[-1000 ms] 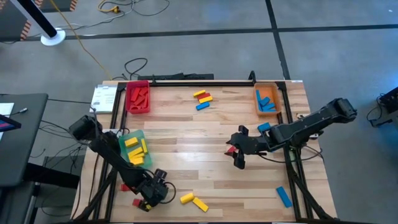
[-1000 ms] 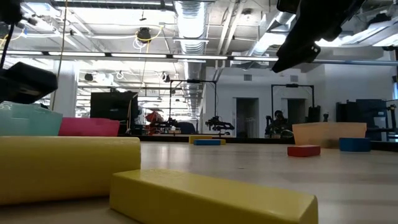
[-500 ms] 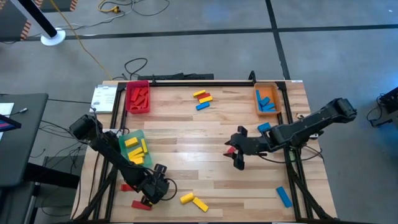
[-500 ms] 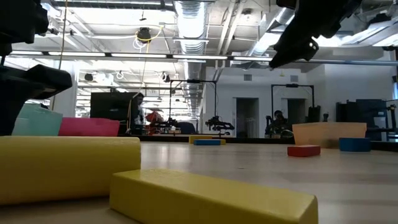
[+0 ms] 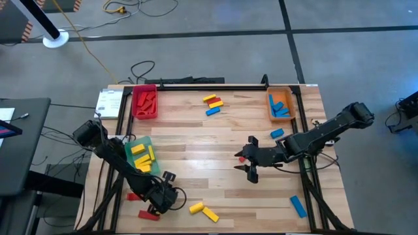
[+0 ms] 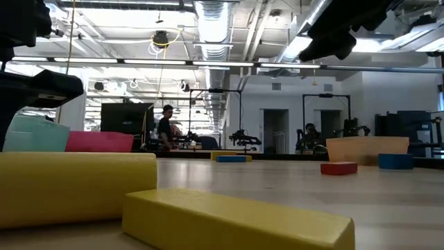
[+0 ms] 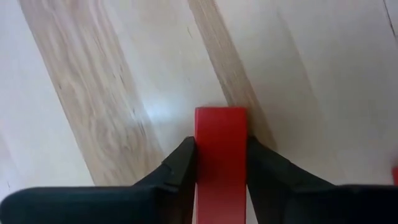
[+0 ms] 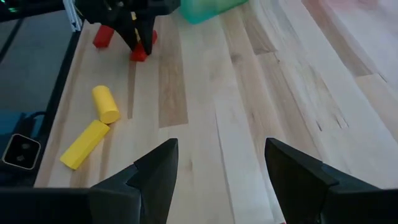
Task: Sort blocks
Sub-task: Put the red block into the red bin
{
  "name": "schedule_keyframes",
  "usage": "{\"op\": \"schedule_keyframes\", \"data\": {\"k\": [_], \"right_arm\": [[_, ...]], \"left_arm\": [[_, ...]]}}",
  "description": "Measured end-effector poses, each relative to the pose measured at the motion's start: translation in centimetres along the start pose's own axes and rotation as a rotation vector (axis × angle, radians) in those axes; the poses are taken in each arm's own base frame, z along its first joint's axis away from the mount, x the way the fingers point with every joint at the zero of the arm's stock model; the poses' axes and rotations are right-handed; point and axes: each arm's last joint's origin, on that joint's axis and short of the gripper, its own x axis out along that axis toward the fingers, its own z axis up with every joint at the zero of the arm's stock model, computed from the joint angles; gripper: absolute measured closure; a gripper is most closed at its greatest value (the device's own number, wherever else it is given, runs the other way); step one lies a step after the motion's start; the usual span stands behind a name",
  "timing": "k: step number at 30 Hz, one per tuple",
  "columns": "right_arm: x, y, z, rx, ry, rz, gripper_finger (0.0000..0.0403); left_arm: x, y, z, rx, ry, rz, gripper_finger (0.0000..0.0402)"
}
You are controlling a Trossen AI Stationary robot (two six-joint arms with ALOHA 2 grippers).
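Left gripper [image 7: 219,163] pinching red block [image 7: 221,155] near green tray [image 5: 142,155]; you're risking slip if lifting fast, grip sitting near block's end

You will find no text, label, brand, number or sign that can be read in any view. A white sheet [image 5: 109,102] lies at the table's [image 5: 196,140] far left corner beside the red tray [image 5: 144,102]; its print is too small to make out.
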Motion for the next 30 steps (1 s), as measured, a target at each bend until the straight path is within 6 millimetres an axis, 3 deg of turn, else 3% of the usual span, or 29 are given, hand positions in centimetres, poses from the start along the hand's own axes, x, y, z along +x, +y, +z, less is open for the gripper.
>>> {"op": "schedule_keyframes", "data": {"k": [6, 15, 23, 30], "right_arm": [[-0.1, 0.5, 0.2, -0.016, -0.030, 0.028, 0.0148], [-0.2, 0.7, 0.1, -0.024, -0.032, 0.034, 0.0148], [-0.2, 0.2, -0.8, -0.052, 0.058, -0.007, 0.0148], [-0.3, -0.4, -1.8, -0.035, 0.157, -0.077, 0.0148]], "left_arm": [[-0.5, 1.0, 1.3, 0.047, -0.023, 0.103, 0.0297], [-3.2, 3.8, 3.6, 0.159, 0.075, 0.356, 0.0297], [-6.1, 7.8, 2.8, 0.089, 0.222, 0.533, 0.0297], [-11.2, 11.5, 1.8, -0.054, 0.125, 0.627, 0.0297]]}}
